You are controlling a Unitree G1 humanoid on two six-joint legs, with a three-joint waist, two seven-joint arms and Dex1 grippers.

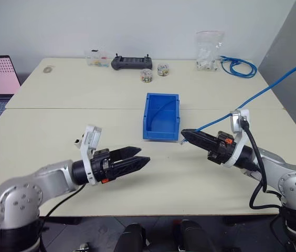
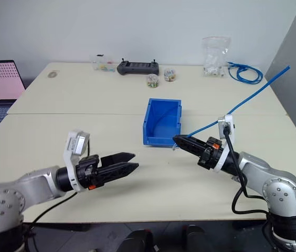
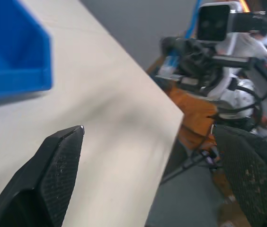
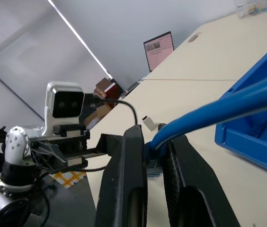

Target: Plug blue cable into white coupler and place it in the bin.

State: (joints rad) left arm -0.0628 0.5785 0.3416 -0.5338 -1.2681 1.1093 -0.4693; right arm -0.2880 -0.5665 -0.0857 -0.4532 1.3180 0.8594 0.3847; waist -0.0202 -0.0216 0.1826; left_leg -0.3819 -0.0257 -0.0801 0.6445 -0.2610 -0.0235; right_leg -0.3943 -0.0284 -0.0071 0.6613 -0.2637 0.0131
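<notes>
Cable (image 1: 263,92), thin, light and springy, arcs up from the right end effector (image 1: 186,134) pinching its plug end; best gripped there. Left end effector (image 1: 140,156) spread, empty.

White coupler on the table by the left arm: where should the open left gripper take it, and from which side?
Probably pinch the white coupler across its plain side faces, with the left gripper coming from above. It is a tiny block lying low on the table, and its dark opening should stay free for the blue cable.
</notes>
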